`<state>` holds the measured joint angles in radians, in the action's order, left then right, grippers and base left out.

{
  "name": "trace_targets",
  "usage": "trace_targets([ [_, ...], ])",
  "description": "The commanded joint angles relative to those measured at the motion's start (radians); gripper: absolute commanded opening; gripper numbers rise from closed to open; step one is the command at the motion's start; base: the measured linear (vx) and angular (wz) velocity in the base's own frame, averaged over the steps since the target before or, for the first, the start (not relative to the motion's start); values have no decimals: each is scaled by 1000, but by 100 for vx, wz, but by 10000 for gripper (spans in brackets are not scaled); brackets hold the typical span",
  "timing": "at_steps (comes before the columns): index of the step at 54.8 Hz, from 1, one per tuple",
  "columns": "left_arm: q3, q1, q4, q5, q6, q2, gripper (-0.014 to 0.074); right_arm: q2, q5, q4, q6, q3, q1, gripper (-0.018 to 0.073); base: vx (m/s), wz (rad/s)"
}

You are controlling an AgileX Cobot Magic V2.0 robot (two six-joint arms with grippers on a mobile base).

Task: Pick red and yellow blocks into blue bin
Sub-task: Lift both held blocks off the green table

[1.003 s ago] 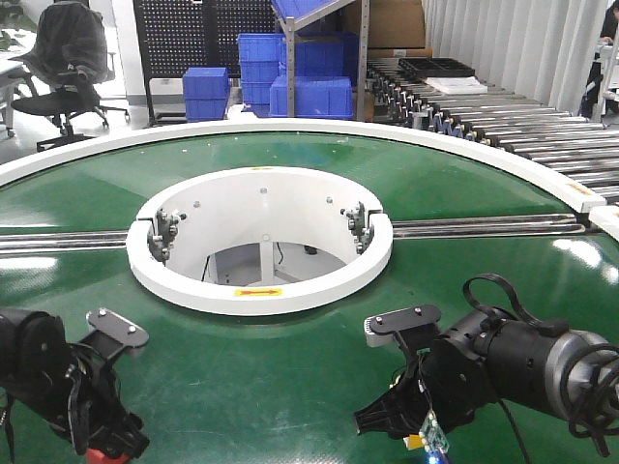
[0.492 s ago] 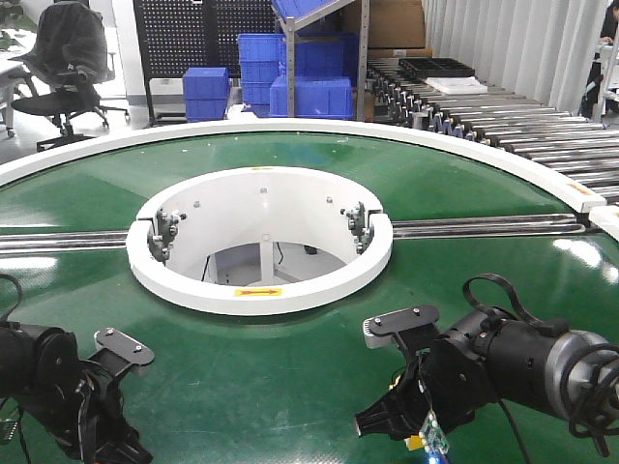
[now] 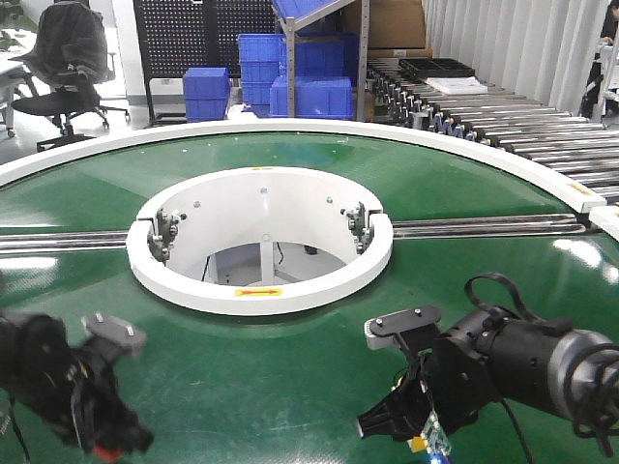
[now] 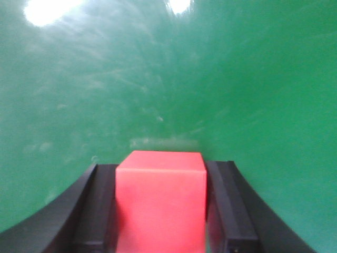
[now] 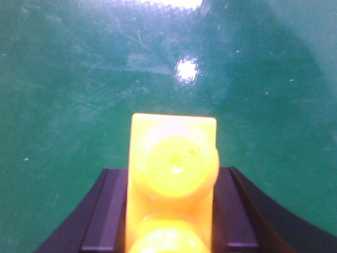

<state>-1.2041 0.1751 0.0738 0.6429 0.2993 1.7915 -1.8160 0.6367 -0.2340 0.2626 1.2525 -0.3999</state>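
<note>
My left gripper (image 3: pixel 104 447) hangs blurred at the bottom left over the green turntable, shut on the red cube (image 3: pixel 109 452). The left wrist view shows the red cube (image 4: pixel 160 203) filling the gap between both black fingers (image 4: pixel 93 211), just above the green surface. At the bottom right my right gripper (image 3: pixel 404 433) is shut on the yellow studded brick (image 3: pixel 418 444). In the right wrist view the yellow brick (image 5: pixel 172 174) stands out forward from between the fingers (image 5: pixel 233 211), studs facing the camera. The blue bin is out of view.
A white ring hub (image 3: pixel 259 285) with an open centre rises in the middle of the green turntable (image 3: pixel 455 193). Metal rails (image 3: pixel 484 228) run left and right of it. A roller conveyor (image 3: pixel 522 130) lies back right; ribbed blue crates (image 3: pixel 309 95) stand behind.
The left arm has closed its gripper on the red cube at the bottom left and is now motion-blurred. The right arm with the yellow brick has barely moved.
</note>
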Motion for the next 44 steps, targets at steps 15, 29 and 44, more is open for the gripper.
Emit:
trace_targets([
  [15, -13, 3, 183, -176, -13, -458, -1, 296, -3, -22, -61, 24, 2, -9, 0, 0],
  [29, 256, 3, 185, -311, -12, -816, -1, 556, -227, 8, -48, -138, 1, -8, 0, 0],
  [44, 593, 2, 227, -443, -13, -1235, -1, 819, -414, 10, -50, -443, 1, -8, 0, 0],
])
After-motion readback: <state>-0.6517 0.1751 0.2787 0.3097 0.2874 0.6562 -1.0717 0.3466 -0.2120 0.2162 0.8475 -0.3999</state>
